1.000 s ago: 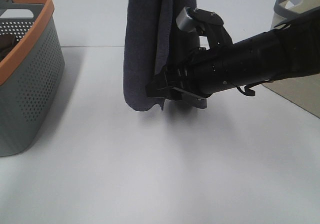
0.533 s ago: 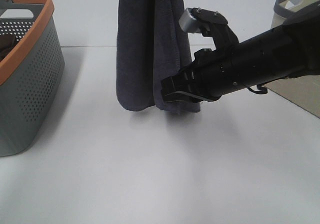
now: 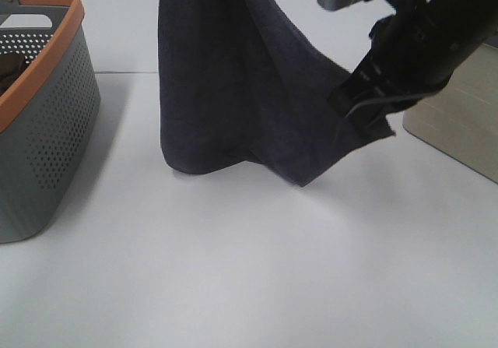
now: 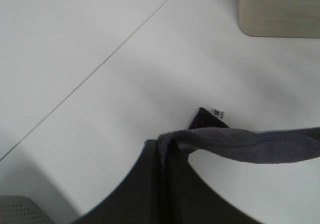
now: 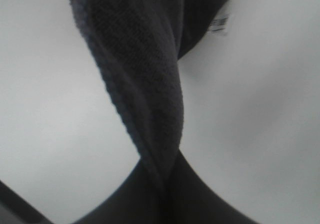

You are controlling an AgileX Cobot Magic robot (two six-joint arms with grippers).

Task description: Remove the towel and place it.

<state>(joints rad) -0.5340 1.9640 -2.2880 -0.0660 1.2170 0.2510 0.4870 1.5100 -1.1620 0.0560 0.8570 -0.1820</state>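
Where the perforated grey basket [image 3: 47, 130] with its orange rim stands, far left, the table [image 3: 233, 286] is smooth white. Mid-table the towel [image 3: 226, 91], dark nubbly terry, hangs in soft folds; the left gripper [image 4: 162, 154], blurred, seems clamped on its hemmed top edge, and the right gripper [image 3: 364, 113] pinches its right corner, drawn out taut.

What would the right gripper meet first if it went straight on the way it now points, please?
The towel that the right gripper holds; past it, probably the table, though depth is unclear.
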